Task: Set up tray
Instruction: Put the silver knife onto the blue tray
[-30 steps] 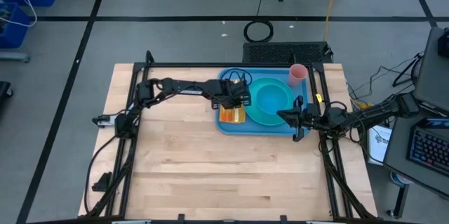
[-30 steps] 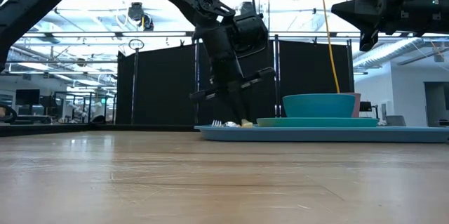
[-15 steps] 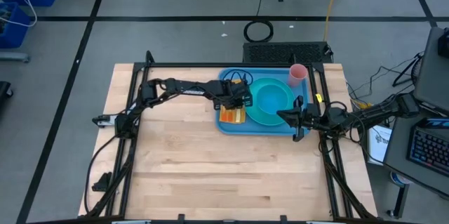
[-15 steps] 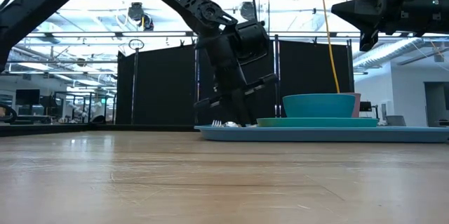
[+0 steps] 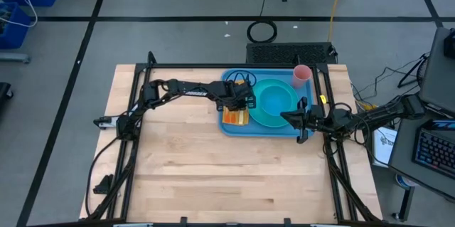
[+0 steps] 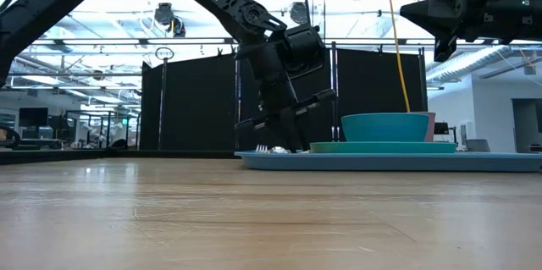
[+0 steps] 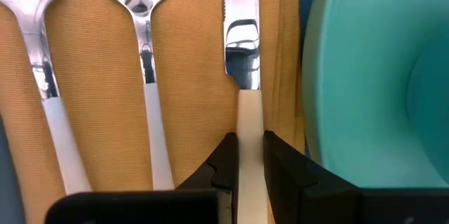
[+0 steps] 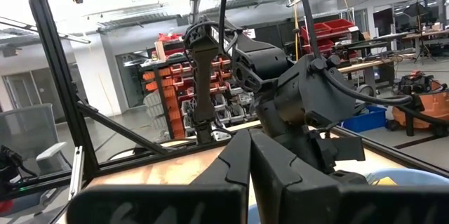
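We have the large flat blue plastic tray (image 5: 229,125) at the far right of the wooden worktop (image 5: 213,163), carrying a round turquoise plate (image 5: 264,117) with a teal bowl (image 5: 279,97) on it and a pink cup (image 5: 301,75) at its far corner. On the tray's left part lies an orange-brown cloth napkin (image 7: 189,76) with a white-handled fork (image 7: 43,55), spoon (image 7: 140,27) and serrated knife (image 7: 242,34) lined up side by side.

Our left gripper (image 7: 250,155) is down over the napkin, its fingers (image 7: 226,157) pinching the knife's white handle, with the blade running just beside the plate's rim. Our right gripper (image 8: 249,155) waits raised off the tray's right end, fingers pressed together and holding nothing.

The step in hand looks like placing or straightening the knife. To do it well, we should keep the handle parallel to the spoon, keep the blade clear of the plate's edge, and make sure the knife rests flat on the cloth before we part the fingers. We should then lift straight up, so that neither finger drags the knife askew or bunches the napkin under the other cutlery.
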{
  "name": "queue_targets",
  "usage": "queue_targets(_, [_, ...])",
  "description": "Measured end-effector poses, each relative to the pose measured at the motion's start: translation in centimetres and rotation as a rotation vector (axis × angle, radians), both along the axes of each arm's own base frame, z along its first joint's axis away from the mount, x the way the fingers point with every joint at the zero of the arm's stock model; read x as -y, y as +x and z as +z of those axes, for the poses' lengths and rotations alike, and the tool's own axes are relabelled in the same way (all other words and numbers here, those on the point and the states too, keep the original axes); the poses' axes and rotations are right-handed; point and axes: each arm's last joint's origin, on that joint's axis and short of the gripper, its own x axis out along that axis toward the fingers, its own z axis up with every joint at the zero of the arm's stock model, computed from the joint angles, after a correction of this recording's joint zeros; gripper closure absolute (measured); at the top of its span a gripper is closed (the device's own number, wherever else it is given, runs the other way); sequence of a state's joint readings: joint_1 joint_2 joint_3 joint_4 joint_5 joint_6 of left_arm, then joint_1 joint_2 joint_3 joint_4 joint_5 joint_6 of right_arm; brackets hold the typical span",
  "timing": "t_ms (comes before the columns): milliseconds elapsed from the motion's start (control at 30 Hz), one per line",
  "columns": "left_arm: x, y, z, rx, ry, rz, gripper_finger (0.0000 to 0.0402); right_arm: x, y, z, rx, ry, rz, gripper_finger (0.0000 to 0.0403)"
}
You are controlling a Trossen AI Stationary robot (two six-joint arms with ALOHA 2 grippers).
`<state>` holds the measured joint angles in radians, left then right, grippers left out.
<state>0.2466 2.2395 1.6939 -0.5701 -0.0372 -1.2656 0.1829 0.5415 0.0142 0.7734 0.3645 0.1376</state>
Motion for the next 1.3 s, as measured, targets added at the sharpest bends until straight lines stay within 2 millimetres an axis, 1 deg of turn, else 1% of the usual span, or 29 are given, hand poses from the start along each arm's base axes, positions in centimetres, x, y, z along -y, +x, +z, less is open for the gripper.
queue_targets(467, [0.00, -0.04, -0.01, -0.003, 0.002, 0.030, 0.0357, 0.00, 0.00, -0.01, 0.000, 0.000, 0.000, 0.0403])
queue_targets(1300, [-0.29, -0.18, -0.08, -0.014, 0.005, 0.006, 0.0357, 0.00, 0.00, -0.01, -0.001, 0.000, 0.000, 0.0403])
